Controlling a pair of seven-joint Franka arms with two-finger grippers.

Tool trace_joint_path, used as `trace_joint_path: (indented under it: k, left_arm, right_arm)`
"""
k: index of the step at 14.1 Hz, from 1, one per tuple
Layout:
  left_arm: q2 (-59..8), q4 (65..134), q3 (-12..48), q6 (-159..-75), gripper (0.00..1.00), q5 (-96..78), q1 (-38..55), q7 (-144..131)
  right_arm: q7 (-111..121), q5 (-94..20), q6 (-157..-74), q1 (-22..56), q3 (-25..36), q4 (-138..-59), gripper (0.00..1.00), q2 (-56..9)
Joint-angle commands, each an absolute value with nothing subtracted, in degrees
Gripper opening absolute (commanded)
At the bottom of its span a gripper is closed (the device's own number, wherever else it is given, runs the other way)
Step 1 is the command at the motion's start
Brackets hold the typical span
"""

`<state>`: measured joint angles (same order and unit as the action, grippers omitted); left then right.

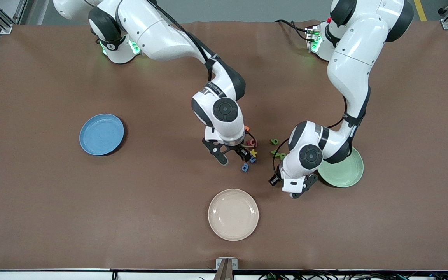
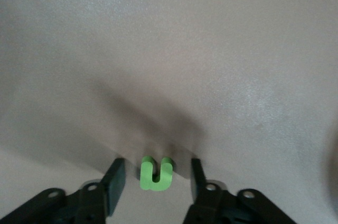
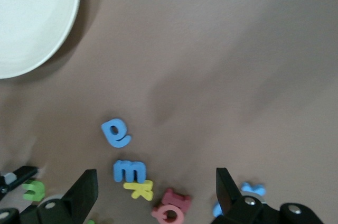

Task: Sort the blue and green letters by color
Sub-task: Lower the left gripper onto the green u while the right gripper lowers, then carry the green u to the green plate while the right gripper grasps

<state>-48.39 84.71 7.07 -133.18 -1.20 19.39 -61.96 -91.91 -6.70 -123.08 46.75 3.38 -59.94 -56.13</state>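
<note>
My left gripper [image 2: 156, 167] is down at the table beside the pale green plate [image 1: 346, 173], open, with a green letter "u" [image 2: 156, 177] lying between its fingers, a small gap on each side. In the front view my left gripper [image 1: 301, 188] hides that letter. Three more green letters [image 1: 278, 152] lie behind it. My right gripper [image 3: 156, 174] hangs open low over the letter heap, with a blue "m" [image 3: 129, 170] under its jaws. A blue "e" [image 3: 115, 132] lies just past them, and another blue letter [image 3: 252, 188] lies by one finger. From the front, my right gripper [image 1: 232, 154] is next to blue letters [image 1: 245, 167].
A yellow letter [image 3: 140, 189], a red letter [image 3: 177, 201] and a pink ring [image 3: 169, 215] lie in the heap under my right gripper. The blue plate [image 1: 101, 134] sits toward the right arm's end. A beige plate [image 1: 233, 214] lies nearer the front camera.
</note>
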Motion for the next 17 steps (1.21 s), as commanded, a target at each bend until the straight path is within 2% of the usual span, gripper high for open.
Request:
trace_joint_path:
  k: [1,5,12,17]
  left_arm:
    - [-49.2,83.7,6.8,-133.8,0.42,-0.1,20.0,-63.2]
    - [-49.0,83.7,6.8,-133.8,0.25,0.0,20.0,-63.5]
    - [-45.2,83.8,6.8,-132.7,0.20,0.1,18.4,-62.6]
    - [-40.8,84.5,6.9,-123.2,0.20,0.0,16.1,-53.1]
  right_arm:
    - [-93.6,-6.5,-126.7,49.7,6.8,-57.1,0.98,-59.5]
    - [-93.6,-6.5,-130.9,50.5,8.3,-55.5,0.92,-62.6]
    - [-96.3,-6.5,-133.3,51.1,8.3,-53.3,0.80,-64.9]
    - [-97.6,-6.5,-136.0,52.0,8.4,-53.2,0.78,-66.8]
